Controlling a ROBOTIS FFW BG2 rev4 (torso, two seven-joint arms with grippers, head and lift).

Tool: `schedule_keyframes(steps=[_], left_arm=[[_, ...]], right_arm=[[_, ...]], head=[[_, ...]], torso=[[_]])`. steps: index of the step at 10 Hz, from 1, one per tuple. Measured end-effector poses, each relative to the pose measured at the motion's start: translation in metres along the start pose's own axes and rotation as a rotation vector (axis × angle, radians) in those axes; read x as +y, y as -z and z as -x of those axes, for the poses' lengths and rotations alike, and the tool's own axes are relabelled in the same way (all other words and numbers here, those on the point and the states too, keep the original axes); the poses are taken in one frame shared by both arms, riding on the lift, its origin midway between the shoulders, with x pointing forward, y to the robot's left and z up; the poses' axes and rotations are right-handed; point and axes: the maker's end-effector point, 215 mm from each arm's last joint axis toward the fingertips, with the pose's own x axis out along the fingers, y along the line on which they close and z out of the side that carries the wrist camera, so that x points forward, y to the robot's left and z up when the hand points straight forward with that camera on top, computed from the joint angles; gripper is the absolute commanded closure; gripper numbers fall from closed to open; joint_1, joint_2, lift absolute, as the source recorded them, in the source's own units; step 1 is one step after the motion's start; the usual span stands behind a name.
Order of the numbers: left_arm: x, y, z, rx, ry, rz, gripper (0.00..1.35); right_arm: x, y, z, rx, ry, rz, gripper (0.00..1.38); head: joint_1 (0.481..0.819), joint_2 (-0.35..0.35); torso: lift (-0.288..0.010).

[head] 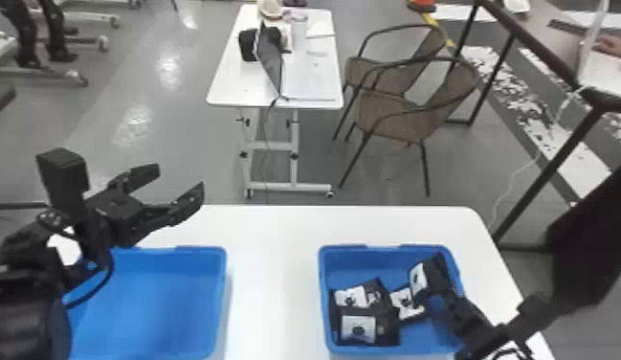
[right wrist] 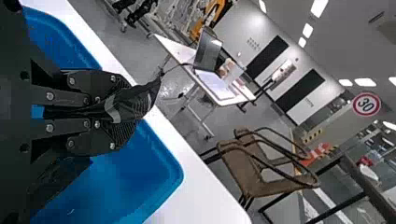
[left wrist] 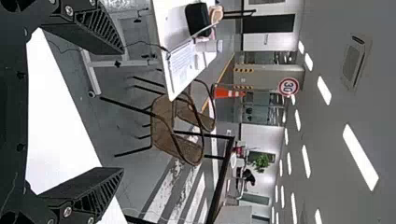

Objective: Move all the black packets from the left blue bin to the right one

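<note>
1. Head view: my left claw (head: 180, 180) gapes wide at nine o'clock. My right claw (head: 437, 282) is at four, over the right blue bin (head: 381, 262), where black packets (head: 367, 328) with white labels overlap (a slouchy heap).
2. Left wrist view: my fingers (left wrist: 95, 189) stand well apart.
3. Right wrist view: I'm pinching one packet (right wrist: 145, 95), dark, creased, pale-streaked.

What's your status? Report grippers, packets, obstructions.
Left gripper open, raised by the left bin. Right gripper shut on a black packet at the right bin. Other packets in that bin. Nothing obvious in the way.
</note>
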Motion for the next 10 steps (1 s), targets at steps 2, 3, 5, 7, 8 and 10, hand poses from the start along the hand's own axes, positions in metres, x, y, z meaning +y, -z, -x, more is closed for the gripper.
schedule_keyframes(steps=[2, 3, 5, 7, 8, 10], left_arm=[[0.005, -0.004, 0.005, -0.016, -0.019, 0.012, 0.14], [0.007, -0.008, 0.007, -0.026, -0.023, 0.014, 0.14], [0.016, -0.023, 0.015, -0.051, -0.053, -0.008, 0.14], [0.021, -0.024, 0.027, -0.060, -0.083, -0.009, 0.14], [0.021, -0.020, 0.035, -0.057, -0.094, -0.005, 0.14], [0.015, -0.007, 0.051, -0.063, -0.116, -0.009, 0.14]], right_arm=[[-0.017, 0.017, -0.001, 0.035, 0.051, -0.039, 0.40], [-0.019, 0.021, -0.002, 0.041, 0.060, -0.045, 0.05], [-0.006, -0.010, -0.007, -0.019, 0.042, 0.053, 0.17], [0.021, -0.061, 0.004, -0.120, 0.015, 0.216, 0.22], [0.035, -0.082, 0.014, -0.158, 0.007, 0.310, 0.22], [0.064, -0.111, 0.046, -0.238, -0.018, 0.520, 0.22]], head=[[0.695, -0.086], [0.695, -0.083], [0.695, -0.080], [0.695, -0.086], [0.695, -0.088], [0.695, -0.091]], torso=[[0.000], [0.000], [0.000], [0.000], [0.000], [0.000]])
